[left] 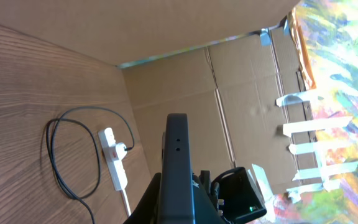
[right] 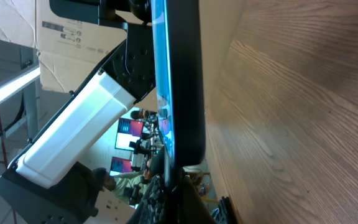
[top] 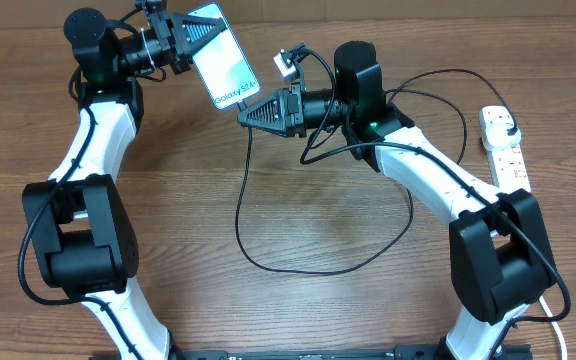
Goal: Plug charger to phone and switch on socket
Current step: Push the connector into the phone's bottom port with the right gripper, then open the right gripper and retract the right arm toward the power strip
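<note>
Wooden table (top: 318, 215), phone (top: 220, 58) in left tool (top: 192, 40), charger (top: 236, 220) in right tool (top: 245, 116)

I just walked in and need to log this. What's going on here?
The left pincer holds up a flat blue-screened smartphone. The right pincer grips the thin black charger cable at the phone's lower end; whether it is inserted is unclear. Its plug sits in the white power strip.

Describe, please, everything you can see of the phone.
The phone is a slim rectangular slab with a glossy light-blue screen, a white text band at one end and a thin dark edge. It is held tilted above the table, its plain end clamped in the jaws of the left gripper. The right gripper, holding the charger, sits at the banded end.
</note>
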Controlling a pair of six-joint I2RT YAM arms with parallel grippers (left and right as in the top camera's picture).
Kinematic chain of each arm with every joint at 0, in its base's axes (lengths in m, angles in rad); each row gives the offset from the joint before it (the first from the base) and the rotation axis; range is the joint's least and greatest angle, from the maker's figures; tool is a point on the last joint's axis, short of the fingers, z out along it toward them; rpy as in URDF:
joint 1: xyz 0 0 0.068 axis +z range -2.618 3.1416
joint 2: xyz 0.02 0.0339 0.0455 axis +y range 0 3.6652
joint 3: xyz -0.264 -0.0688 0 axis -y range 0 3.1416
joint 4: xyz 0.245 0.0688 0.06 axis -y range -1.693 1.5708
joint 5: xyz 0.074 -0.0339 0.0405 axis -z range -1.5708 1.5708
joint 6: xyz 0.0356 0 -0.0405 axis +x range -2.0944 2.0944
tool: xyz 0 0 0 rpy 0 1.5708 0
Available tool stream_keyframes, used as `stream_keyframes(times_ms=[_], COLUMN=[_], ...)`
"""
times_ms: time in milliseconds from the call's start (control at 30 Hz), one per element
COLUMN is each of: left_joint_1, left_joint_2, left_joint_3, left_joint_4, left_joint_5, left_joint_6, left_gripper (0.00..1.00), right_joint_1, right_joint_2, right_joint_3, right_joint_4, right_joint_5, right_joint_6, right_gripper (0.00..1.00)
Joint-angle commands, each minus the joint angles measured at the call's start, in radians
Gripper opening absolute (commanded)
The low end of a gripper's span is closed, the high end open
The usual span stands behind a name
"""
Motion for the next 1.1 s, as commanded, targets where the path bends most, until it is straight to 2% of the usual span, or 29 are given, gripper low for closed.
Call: stream_keyframes(times_ms=[0,300,400,467,533,600,633,867,967,1067], left_joint_1=[-0.078,-0.076,-0.071,-0.060,-0.041,-0.006,0.008,0.069,0.069,0.069], left_joint_2=[-0.003,-0.003,-0.003,-0.003,-0.003,-0.003,-0.003,-0.003,-0.003,-0.003], left_joint_3=[0.008,0.008,0.008,0.008,0.008,0.008,0.008,0.008,0.008,0.008], left_joint_4=[0.007,0.008,0.008,0.006,-0.010,-0.024,-0.037,-0.086,-0.086,-0.087], left_joint_5=[0.174,0.175,0.161,0.153,0.136,0.116,0.112,0.154,0.150,0.145], left_joint_6=[0.048,0.053,0.054,0.054,0.061,0.065,0.072,0.105,0.106,0.116], left_gripper=[0.04,0.05,0.04,0.05,0.04,0.04,0.04,0.05,0.04,0.04], right_joint_1=[-0.011,-0.029,-0.029,-0.029,-0.029,-0.032,-0.034,-0.086,-0.121,-0.144], right_joint_2=[-0.034,-0.034,-0.034,-0.034,-0.034,-0.034,-0.034,-0.034,-0.034,-0.034], right_joint_3=[0.024,0.024,0.024,0.024,0.024,0.024,0.024,0.024,0.024,0.024], right_joint_4=[0.037,0.037,0.035,0.037,0.037,0.046,0.054,0.011,-0.188,-0.464], right_joint_5=[0.126,0.089,0.068,0.063,0.058,0.038,0.031,0.081,0.171,0.343], right_joint_6=[-0.007,-0.011,-0.037,-0.037,-0.037,-0.049,-0.053,-0.055,-0.142,-0.259], right_gripper=[0.04,0.04,0.14,0.26,0.44,0.94,1.00,1.00,1.00,1.00])
